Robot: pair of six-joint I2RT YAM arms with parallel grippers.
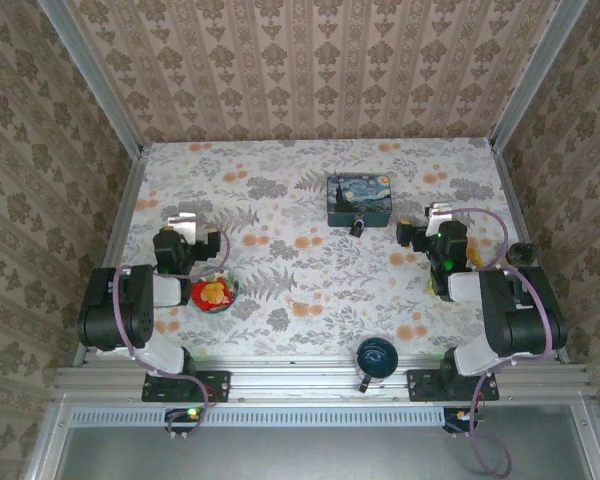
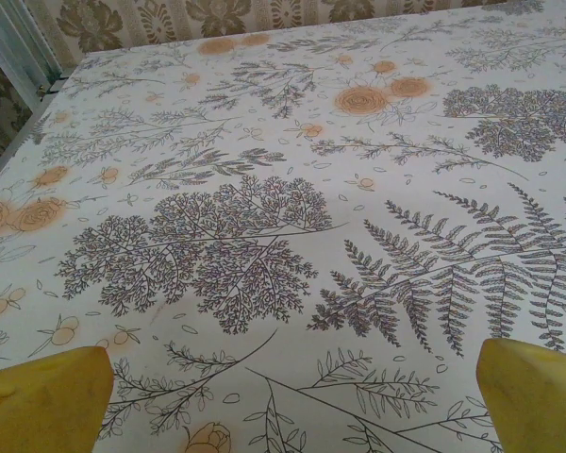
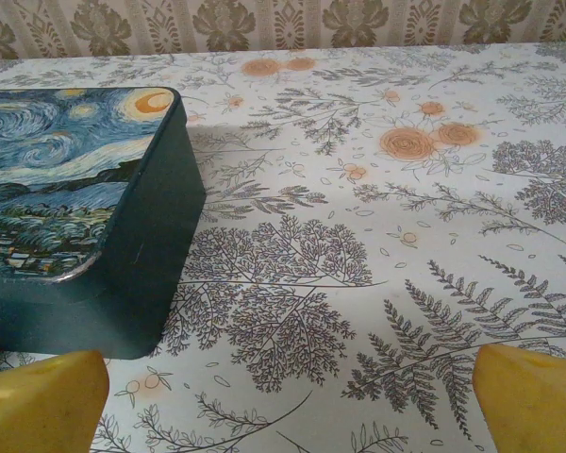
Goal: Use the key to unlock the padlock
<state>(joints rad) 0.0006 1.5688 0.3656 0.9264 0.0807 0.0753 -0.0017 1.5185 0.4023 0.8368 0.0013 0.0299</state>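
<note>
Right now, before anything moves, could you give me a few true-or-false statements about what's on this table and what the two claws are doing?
1. The left gripper and the right gripper are both open, with nothing between their fingers. True.
2. The padlock lies on top of the starry-night tin. False: it hangs from the clasp on the tin's near side.
3. In the right wrist view, the starry-night tin is on the left. True.
4. The blue mug stands by the far wall. False: it stands at the table's near edge.
</note>
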